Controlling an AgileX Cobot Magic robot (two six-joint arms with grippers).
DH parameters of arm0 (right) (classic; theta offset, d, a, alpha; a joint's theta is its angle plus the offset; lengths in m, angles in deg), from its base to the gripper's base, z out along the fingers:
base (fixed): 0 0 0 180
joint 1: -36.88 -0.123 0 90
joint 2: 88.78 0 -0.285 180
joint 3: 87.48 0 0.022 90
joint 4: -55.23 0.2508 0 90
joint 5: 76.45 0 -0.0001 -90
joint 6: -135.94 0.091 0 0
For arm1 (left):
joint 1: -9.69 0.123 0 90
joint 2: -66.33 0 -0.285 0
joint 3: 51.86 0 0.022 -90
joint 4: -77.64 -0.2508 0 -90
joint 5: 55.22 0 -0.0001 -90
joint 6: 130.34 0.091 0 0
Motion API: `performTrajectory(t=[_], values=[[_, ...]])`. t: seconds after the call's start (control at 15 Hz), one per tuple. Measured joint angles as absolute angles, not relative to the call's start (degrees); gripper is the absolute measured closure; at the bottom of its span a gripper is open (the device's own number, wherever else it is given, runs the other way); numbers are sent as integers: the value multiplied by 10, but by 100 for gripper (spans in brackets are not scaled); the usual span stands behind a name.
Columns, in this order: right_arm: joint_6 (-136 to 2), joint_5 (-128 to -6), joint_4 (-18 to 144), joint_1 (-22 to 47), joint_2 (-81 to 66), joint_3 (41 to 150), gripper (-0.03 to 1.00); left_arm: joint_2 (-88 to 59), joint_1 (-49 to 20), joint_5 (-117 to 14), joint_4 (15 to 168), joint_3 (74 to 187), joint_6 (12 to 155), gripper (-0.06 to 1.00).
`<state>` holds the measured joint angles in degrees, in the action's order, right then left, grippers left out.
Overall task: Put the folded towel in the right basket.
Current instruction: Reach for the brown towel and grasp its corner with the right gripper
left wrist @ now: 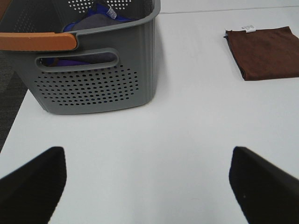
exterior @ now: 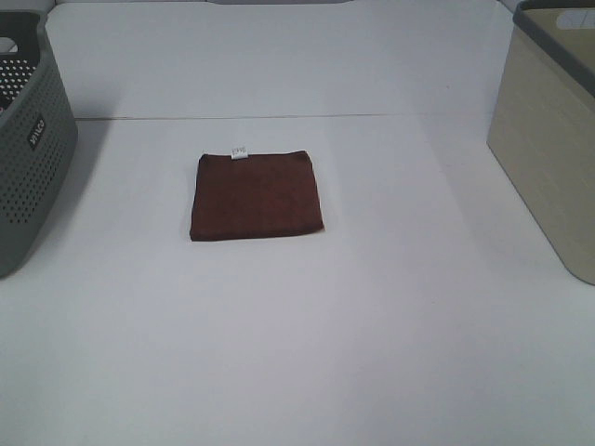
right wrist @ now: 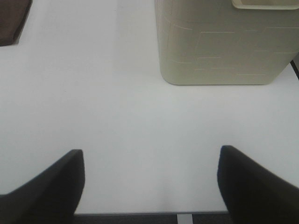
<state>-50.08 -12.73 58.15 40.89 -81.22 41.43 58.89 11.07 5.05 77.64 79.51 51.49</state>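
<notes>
The folded towel [exterior: 257,197] is laid flat on the white table [exterior: 372,353], near the middle and well apart from both baskets. It is judged to be set there so that either arm can reach it, with bare surface on every side. It is a dark reddish-brown cloth, matt and soft-looking, folded into a neat square with slightly rounded corners. A small white tag [exterior: 239,151] is sewn at its far edge. Being thin and limp, it is expected to sag when lifted by one edge.

The right basket [exterior: 548,139] is stood at the right edge of the table, mouth upward, ready to receive the towel. Its walls are solid beige plastic with faint moulded ribbing and rounded corners, topped by a dark grey rim [exterior: 558,45]. At the opposite edge a grey perforated basket [exterior: 28,158] is seen, fitted with an orange handle [left wrist: 37,41] and holding some blue and grey cloth [left wrist: 93,18].

Nothing is held. The left gripper [left wrist: 147,186] and the right gripper [right wrist: 149,186] are each poised over bare table, each near its own basket, with jaws spread wide and empty. The towel is not yet grasped.
</notes>
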Motion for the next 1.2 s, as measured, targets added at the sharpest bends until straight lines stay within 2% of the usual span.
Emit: performTrajectory(t=[1.2], values=[[-501, -127, 581, 409, -812, 414, 20, 589, 111, 51, 776, 795, 515, 6]])
